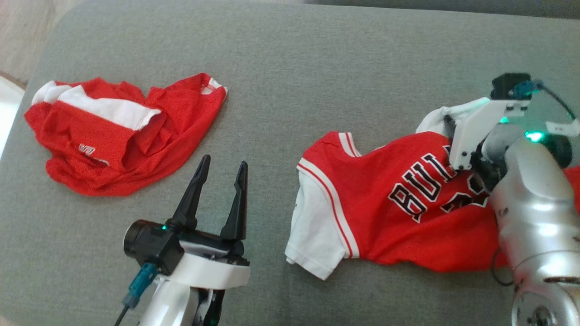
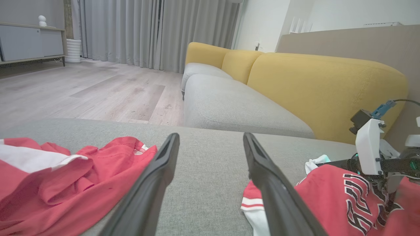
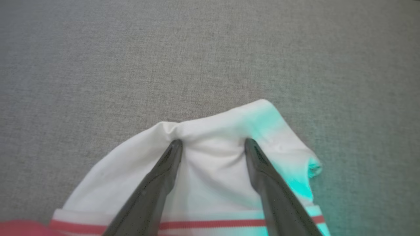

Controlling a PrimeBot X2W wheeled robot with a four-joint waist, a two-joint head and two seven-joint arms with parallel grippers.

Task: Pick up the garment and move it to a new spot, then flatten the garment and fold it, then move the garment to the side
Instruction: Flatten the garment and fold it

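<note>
The garment (image 1: 389, 203) is a red jersey with black "BULLS" lettering and white sleeves, lying rumpled on the right of the grey cushion (image 1: 290, 68). My right gripper (image 3: 213, 142) stands open with both fingertips pressed onto the far white sleeve (image 3: 210, 131), the cloth puckered between them. In the head view its white wrist mount (image 1: 476, 127) hides the fingers. My left gripper (image 1: 224, 162) is open and holds nothing, hovering over bare cushion left of the jersey's near sleeve (image 1: 317, 231). In the left wrist view the jersey (image 2: 328, 190) lies to the right of the open left gripper (image 2: 210, 136).
A second red and white garment (image 1: 122, 136) lies crumpled on the cushion's left, also seen as a red garment (image 2: 65, 183) in the left wrist view. Beyond the cushion's far edge stand a yellow-backed sofa (image 2: 311, 85) and wood floor (image 2: 82, 91).
</note>
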